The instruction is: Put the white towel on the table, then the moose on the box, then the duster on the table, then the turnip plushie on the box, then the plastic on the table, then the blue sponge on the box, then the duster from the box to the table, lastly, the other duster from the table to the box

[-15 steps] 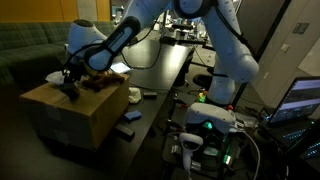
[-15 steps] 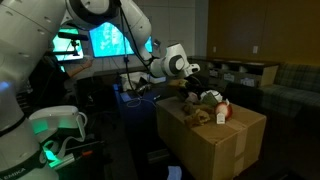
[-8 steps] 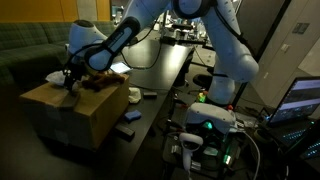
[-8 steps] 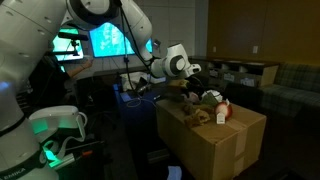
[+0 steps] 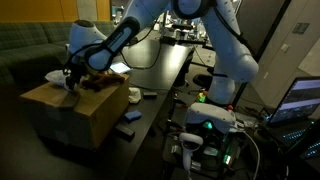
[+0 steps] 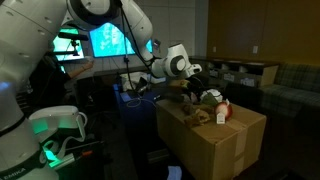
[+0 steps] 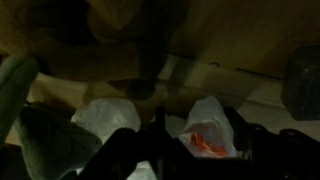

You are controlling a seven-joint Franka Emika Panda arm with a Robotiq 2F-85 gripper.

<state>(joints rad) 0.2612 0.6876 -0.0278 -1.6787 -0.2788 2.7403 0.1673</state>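
Fingers [image 5: 70,80] slightly lower above box [image 5: 80,115] than before; grip state unclear.

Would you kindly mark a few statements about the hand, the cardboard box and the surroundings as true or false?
1. The hand is above the top of the cardboard box. True.
2. The top of the box is bare. False: several soft things lie on it, among them a brown plush toy and a red-and-white plush toy.
3. A lit monitor glows behind the arm in an exterior view. True.
4. The light low on the robot is red. False: the base glows green.
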